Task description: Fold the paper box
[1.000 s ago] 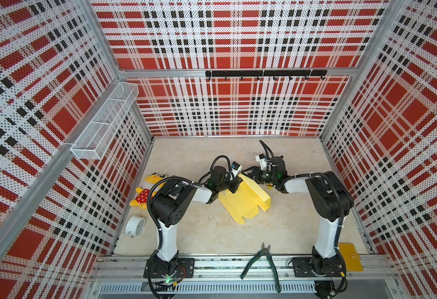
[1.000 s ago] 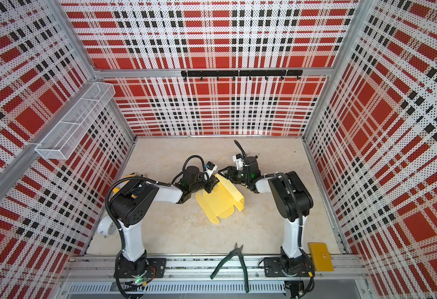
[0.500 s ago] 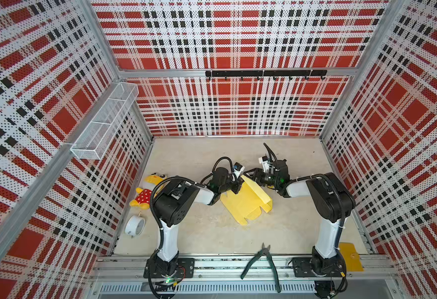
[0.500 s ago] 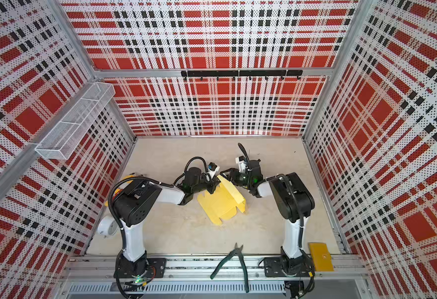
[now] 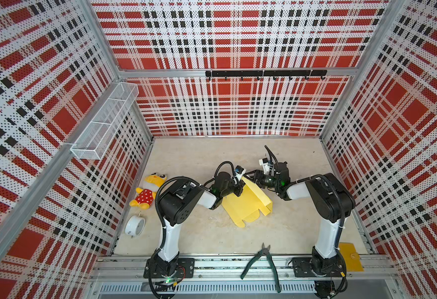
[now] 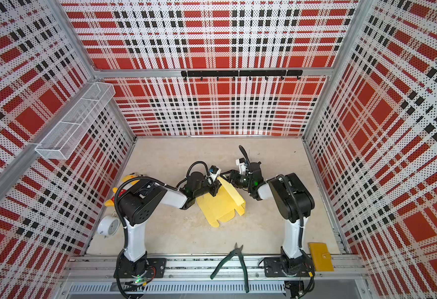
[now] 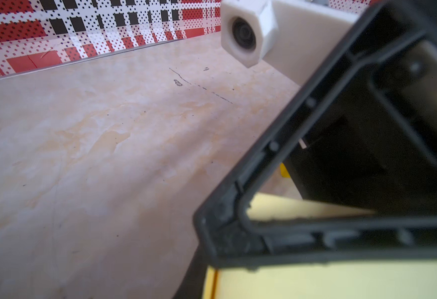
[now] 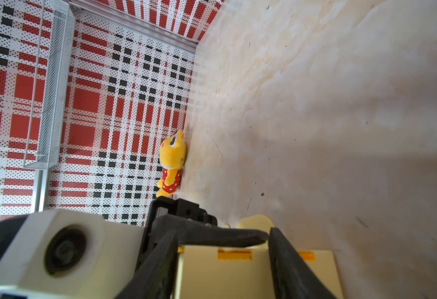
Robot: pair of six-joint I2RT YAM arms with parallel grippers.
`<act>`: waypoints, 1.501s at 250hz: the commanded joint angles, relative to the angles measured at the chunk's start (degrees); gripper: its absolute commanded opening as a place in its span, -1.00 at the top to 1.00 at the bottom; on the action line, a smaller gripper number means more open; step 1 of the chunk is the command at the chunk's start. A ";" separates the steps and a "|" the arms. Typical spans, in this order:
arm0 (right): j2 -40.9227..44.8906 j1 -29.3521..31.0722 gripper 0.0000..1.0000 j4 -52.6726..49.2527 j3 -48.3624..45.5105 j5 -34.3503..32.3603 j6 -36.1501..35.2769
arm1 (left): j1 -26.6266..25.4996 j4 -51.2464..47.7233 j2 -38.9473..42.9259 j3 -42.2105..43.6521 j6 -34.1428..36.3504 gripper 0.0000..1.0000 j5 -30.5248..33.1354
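The paper box (image 5: pixel 246 207) lies in the middle of the desk (image 5: pixel 212 155), between my two arms. It is half formed: its near part is flat on the desk with small tabs to the front, and the far panel is lifted and tilted. A narrow side strip stands up on its right edge.

My left pincer (image 5: pixel 239 187) is at the far left edge of the lifted panel. It is in contact with the cardboard or just beside it. Whether its jaws pinch the panel or only stand near it, I cannot tell, because my left wrist view is blurred and shows a black frame over the pale yellow sheet (image 7: pixel 341 282).

My right pincer (image 5: pixel 251 178) is at the far corner of the same panel. In my right wrist view its fingers (image 8: pixel 290 264) are spread apart, with the panel seen between them, and they pinch nothing.

A yellow plush toy (image 5: pixel 147 191) and a white alarm clock (image 5: pixel 134 225) lie near the left wall. Green pliers (image 5: pixel 264 261) rest on the front rail.
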State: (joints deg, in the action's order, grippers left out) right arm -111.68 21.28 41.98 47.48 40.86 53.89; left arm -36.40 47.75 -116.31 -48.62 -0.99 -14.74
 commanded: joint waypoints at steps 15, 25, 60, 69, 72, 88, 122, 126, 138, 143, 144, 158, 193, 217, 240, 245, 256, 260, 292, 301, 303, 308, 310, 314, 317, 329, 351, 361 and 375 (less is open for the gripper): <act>-0.30 0.78 -0.14 -4.28 -1.83 -0.92 -0.30 | -1.93 5.81 -2.02 1.88 1.20 0.59 0.71; -0.36 0.78 -0.14 -4.22 -1.80 -1.11 -0.21 | -2.42 6.39 -1.93 2.50 2.21 0.60 1.51; -0.36 0.78 -0.14 -4.27 -1.42 -1.11 -0.10 | -3.72 6.55 -1.37 3.97 3.71 0.83 4.64; -0.34 0.72 -0.14 -4.27 -1.21 -1.12 -0.02 | -3.75 6.58 -1.54 3.81 3.80 0.91 5.29; -0.34 0.77 -0.14 -4.27 -1.18 -1.13 -0.03 | -3.80 6.57 -1.51 3.73 3.80 0.94 5.45; -0.30 0.78 -0.14 -4.37 -0.94 -1.22 -0.04 | -3.93 6.57 -1.66 3.62 4.48 1.00 6.00; 0.04 0.74 -0.14 -5.15 -0.58 -1.13 -0.26 | -4.64 6.83 -1.55 3.90 5.32 1.00 6.03; 0.08 0.78 -0.14 -5.19 -0.61 -1.13 -0.20 | -4.63 6.88 -1.54 3.89 5.26 1.00 6.16; 0.25 0.78 -0.14 -5.32 -0.59 -1.20 -0.42 | -4.63 7.07 -1.42 3.97 5.06 0.89 6.92; 0.36 0.78 -0.14 -5.32 -0.61 -1.22 -0.40 | -4.63 7.10 -1.34 4.05 4.90 0.77 7.24; 0.34 0.78 -0.14 -5.32 -0.67 -1.22 -0.42 | -4.63 7.18 -1.36 4.06 4.84 0.74 7.30; 0.42 0.71 -0.14 -5.33 -0.71 -1.21 -0.44 | -4.57 7.14 -1.21 4.39 4.18 0.48 7.86; 0.47 0.78 -0.13 -5.25 -0.77 -1.29 -0.44 | -5.06 8.30 -0.84 5.88 4.30 0.45 7.56; 0.33 0.78 -0.13 -5.24 -0.64 -1.35 -0.30 | -5.07 8.34 -0.91 5.73 4.19 0.78 8.27; 0.20 0.78 -0.13 -5.15 -0.57 -1.31 -0.24 | -5.07 8.33 -0.88 5.73 4.11 1.00 8.17; 0.15 0.78 -0.13 -5.18 -0.50 -1.31 -0.23 | -5.01 8.33 -0.93 5.65 4.14 1.00 8.24; 0.22 0.78 -0.13 -5.24 -0.48 -1.29 -0.19 | -5.02 8.33 -0.74 5.57 4.10 1.00 8.16; 0.15 0.78 -0.13 -5.26 -0.42 -1.24 -0.24 | -5.00 8.33 -0.69 5.48 4.03 1.00 8.07; 0.32 0.78 -0.13 -5.75 -0.09 -1.14 -0.36 | -4.46 8.24 0.39 4.88 2.96 0.63 7.89; 0.41 0.78 -0.13 -5.91 -0.06 -1.13 -0.53 | -4.36 8.24 1.12 4.85 2.49 0.49 7.90; 0.45 0.78 -0.13 -5.98 -0.10 -1.13 -0.58 | -4.33 8.24 1.36 4.85 2.42 0.47 7.89; 0.51 0.78 -0.13 -6.10 -0.09 -1.13 -0.69 | -4.28 8.32 1.81 4.80 2.06 0.42 7.81; 0.52 0.78 -0.13 -6.18 -0.15 -1.13 -0.69 | -4.22 8.35 1.97 4.77 1.94 0.41 7.69; 0.62 0.78 -0.13 -6.26 -0.14 -1.13 -0.79 | -4.14 8.33 2.32 4.82 1.72 0.40 7.25; 0.59 0.78 -0.13 -6.29 -0.11 -1.13 -0.73 | -4.06 8.45 2.51 4.89 1.58 0.39 6.83; 0.63 0.70 -0.13 -6.29 -0.32 -0.93 -0.73 | -4.02 9.76 3.42 5.26 1.42 0.39 5.72; 0.83 0.35 -0.13 -6.06 -0.71 -0.94 -0.60 | -3.69 12.26 4.75 6.12 0.66 0.39 4.16; 0.98 0.32 -0.13 -6.12 -0.85 -0.96 -0.63 | -3.54 13.33 4.95 6.34 0.38 0.39 3.69; 1.08 0.19 -0.13 -6.20 -0.93 -0.85 -0.57 | -3.41 14.95 4.96 6.67 0.23 0.41 3.34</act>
State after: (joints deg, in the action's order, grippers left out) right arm -110.96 21.41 39.68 47.55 41.65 53.87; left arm -40.12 56.16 -113.54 -42.85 1.28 -8.56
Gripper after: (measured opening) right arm 0.566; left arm 0.305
